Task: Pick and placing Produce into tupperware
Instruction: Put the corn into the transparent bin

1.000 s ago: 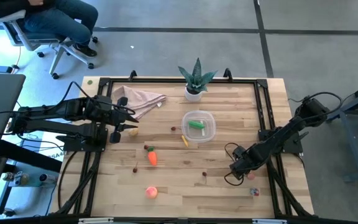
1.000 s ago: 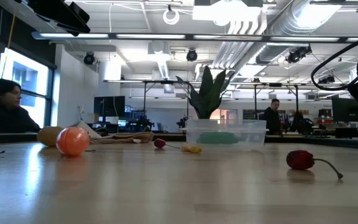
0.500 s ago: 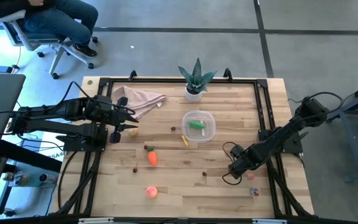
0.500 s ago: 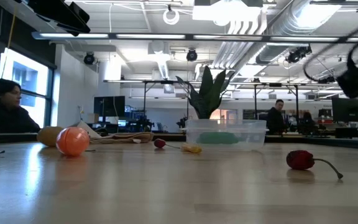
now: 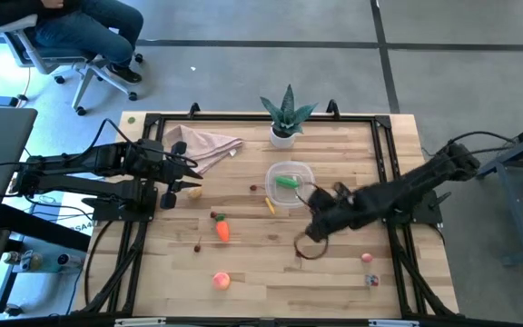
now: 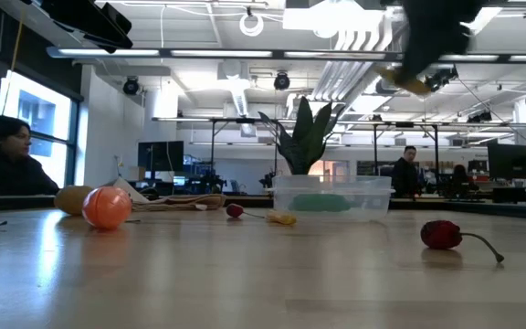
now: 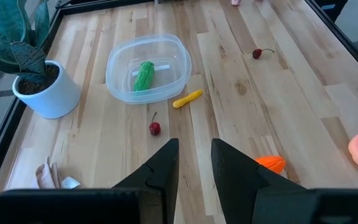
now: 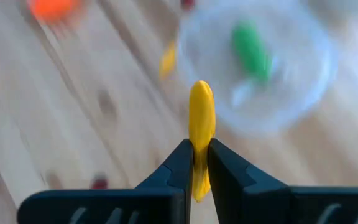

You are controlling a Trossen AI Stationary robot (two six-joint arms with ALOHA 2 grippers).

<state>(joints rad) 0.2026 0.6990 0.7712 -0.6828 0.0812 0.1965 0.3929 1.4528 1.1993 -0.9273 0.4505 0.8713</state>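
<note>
- Fingers of the right gripper [image 8: 196,163] are pinched edge-on around a yellow strip [image 8: 201,127], above the table just short of the tupperware [image 5: 291,184]; the hold sits low on the strip, most of it standing free above the tips.
- Strip looks thin, light and fairly stiff, so a light pinch should do, though its smooth faces could slide out if jostled.
- Beyond it, the clear tupperware holds a green pod [image 7: 144,75]; its thin walls probably shift if nudged.
- A second yellow strip [image 5: 270,205] lies just beside the container; flat on the wood, it is best taken across its narrow width.
- Farther off, the left gripper [image 7: 194,167] waits by the table's left edge, fingers slightly parted and empty.
</note>
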